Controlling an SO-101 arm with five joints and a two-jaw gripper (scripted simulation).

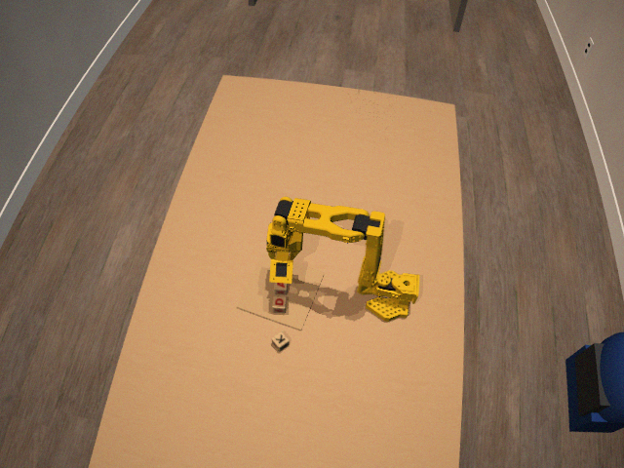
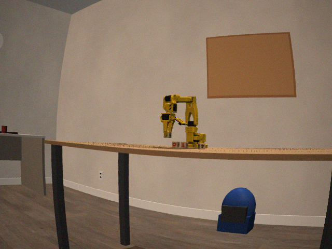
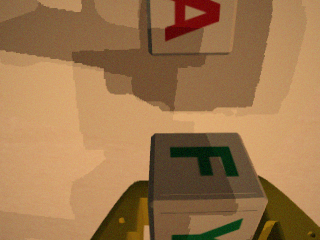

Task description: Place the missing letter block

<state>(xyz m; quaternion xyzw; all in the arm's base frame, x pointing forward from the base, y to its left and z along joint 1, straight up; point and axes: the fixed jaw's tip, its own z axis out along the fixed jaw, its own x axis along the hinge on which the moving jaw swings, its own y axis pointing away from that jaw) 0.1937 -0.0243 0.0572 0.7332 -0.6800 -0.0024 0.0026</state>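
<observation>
My gripper (image 1: 280,272) (image 2: 167,135) (image 3: 203,230) is shut on a pale block (image 2: 168,136) (image 3: 203,194). In the wrist view the block shows a green F on one face and a green Y on the face nearer the camera. It hangs a little above the mat, whose thin outline (image 1: 266,319) marks its edge. The red A block (image 1: 280,292) (image 3: 194,16) lies flat on the mat just beyond the held block. The red D block (image 1: 277,305) lies next to the A block, on its far side from my gripper. Both also show in the side view, as block (image 2: 175,144) and block (image 2: 183,144).
A block with a black K (image 1: 280,341) (image 2: 201,146) lies on the table just outside the mat's outline. The robot base (image 1: 390,296) stands to the right of the mat. A blue object (image 1: 597,382) (image 2: 237,211) sits on the floor beyond the table's right edge.
</observation>
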